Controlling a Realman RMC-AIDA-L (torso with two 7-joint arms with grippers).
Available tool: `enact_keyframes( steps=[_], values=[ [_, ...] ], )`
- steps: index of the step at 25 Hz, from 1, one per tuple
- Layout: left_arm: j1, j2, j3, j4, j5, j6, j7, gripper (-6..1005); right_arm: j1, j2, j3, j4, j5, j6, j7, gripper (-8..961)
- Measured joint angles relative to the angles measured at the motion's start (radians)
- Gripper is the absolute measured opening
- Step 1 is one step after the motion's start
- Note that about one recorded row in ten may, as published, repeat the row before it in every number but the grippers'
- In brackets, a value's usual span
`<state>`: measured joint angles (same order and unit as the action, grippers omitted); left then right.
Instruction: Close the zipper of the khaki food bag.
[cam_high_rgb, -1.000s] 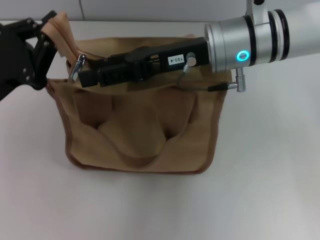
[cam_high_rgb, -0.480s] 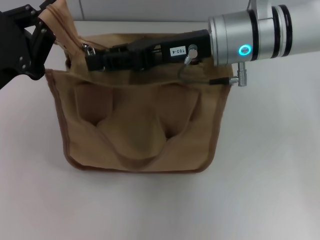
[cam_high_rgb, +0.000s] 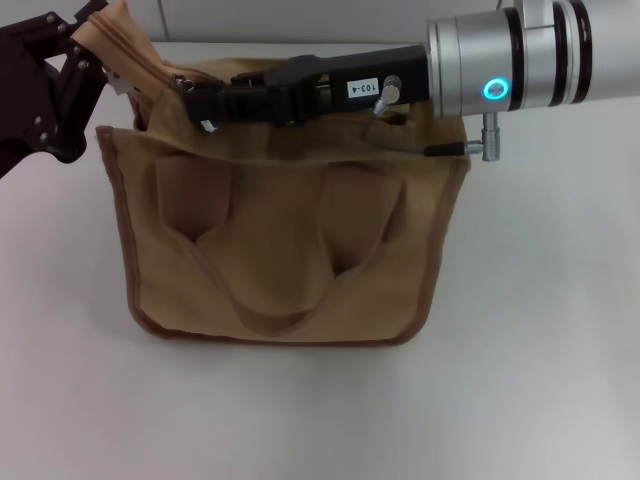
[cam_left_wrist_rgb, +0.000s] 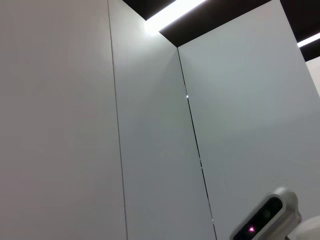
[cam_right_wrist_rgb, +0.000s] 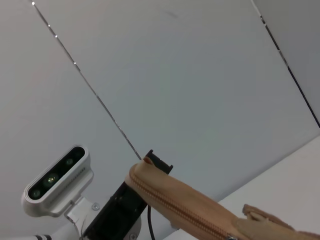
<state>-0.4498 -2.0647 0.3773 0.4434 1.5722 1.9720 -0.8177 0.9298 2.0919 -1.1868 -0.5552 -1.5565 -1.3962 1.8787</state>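
The khaki food bag (cam_high_rgb: 280, 250) stands upright on the white table, pockets and looped handle facing me. My left gripper (cam_high_rgb: 88, 62) at the bag's far left top corner is shut on the raised tan end of the zipper (cam_high_rgb: 122, 45) and holds it up. My right gripper (cam_high_rgb: 195, 100) reaches across the bag's top from the right, its black fingers closed at the zipper's left part. A small silver bit of the slider (cam_high_rgb: 206, 124) shows just under its tips. The right wrist view shows the lifted zipper tape (cam_right_wrist_rgb: 190, 215) held by the left gripper's fingers (cam_right_wrist_rgb: 152, 162).
White table (cam_high_rgb: 540, 330) lies all around the bag, with a wall behind. A thin cable (cam_high_rgb: 400, 145) hangs from the right wrist over the bag's top right. The left wrist view shows only wall panels, the dark ceiling with its lights and the right wrist's camera (cam_left_wrist_rgb: 270, 217).
My right gripper has moved right and back along the bag's top, and the silver slider has gone with it. The left gripper has kept the zipper end raised.
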Motion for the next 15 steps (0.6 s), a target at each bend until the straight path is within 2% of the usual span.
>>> enact_keyframes(
  steps=[9, 15],
  values=[
    [0.006, 0.001, 0.0, 0.0, 0.0, -0.003, 0.0, 41, -0.09, 0.0, -0.076, -0.151, 0.045, 0.014, -0.023, 205],
    [0.007, 0.0, 0.0, -0.004, 0.0, 0.001, 0.0, 42, -0.093, 0.0, -0.141, -0.156, 0.07, 0.033, -0.062, 163]
  ],
)
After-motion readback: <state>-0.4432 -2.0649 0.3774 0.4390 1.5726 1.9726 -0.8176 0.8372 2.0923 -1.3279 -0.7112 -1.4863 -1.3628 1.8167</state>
